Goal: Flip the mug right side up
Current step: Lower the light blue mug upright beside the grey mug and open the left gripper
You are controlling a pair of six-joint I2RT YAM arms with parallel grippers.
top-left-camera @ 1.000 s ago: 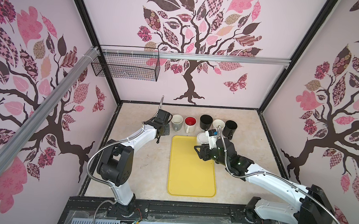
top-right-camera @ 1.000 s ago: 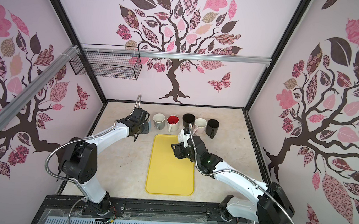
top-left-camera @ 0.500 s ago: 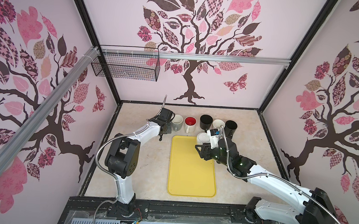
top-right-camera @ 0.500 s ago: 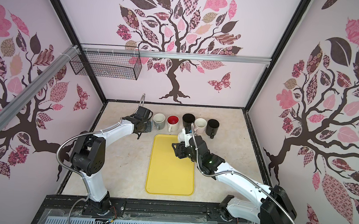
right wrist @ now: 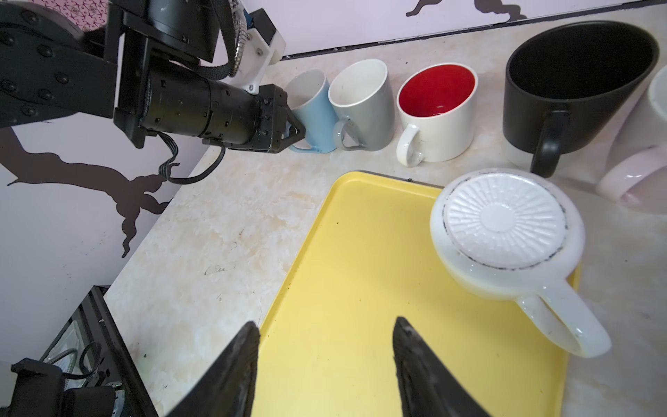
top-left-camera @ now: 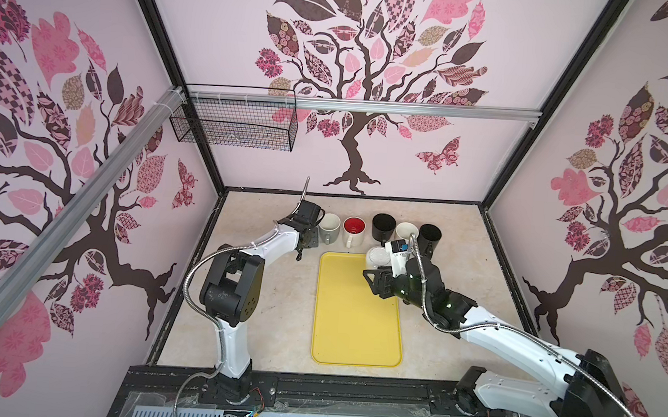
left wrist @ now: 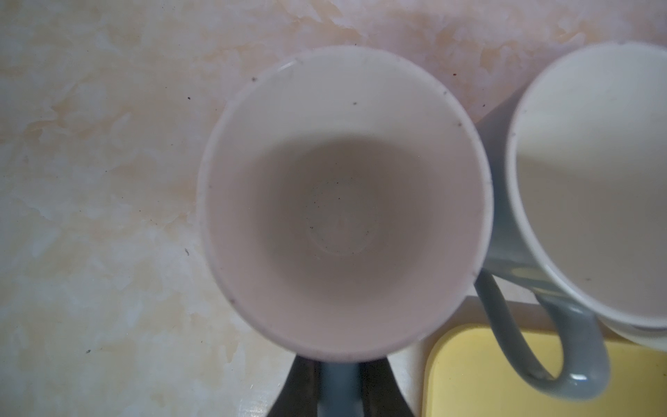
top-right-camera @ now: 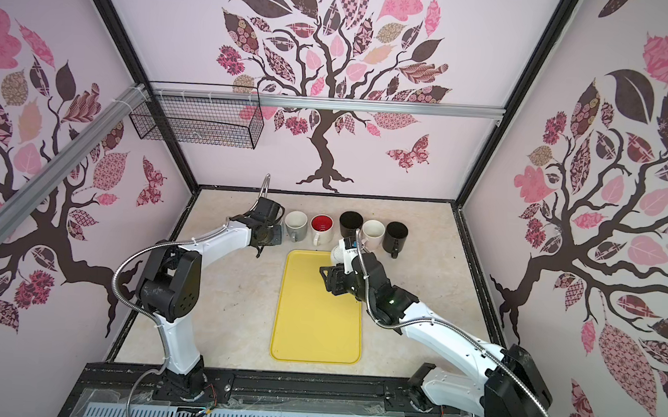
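On the tray's [right wrist: 361, 325] far right corner, white mug [right wrist: 505, 224] sits base-up, so the flip isn't done. Right claw [right wrist: 326, 323] is released and empty, hovering over the tray just beside it. Left claw [left wrist: 339, 382] is clenched on blue mug's [right wrist: 314, 108] handle near the tabletop's [top-left-camera: 276, 314] back edge.

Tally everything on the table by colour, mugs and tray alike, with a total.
black mugs: 2
grey mug: 1
light blue mug: 1
red-lined white mug: 1
pale upright mug: 1
upturned white mug: 1
yellow tray: 1
Total: 8
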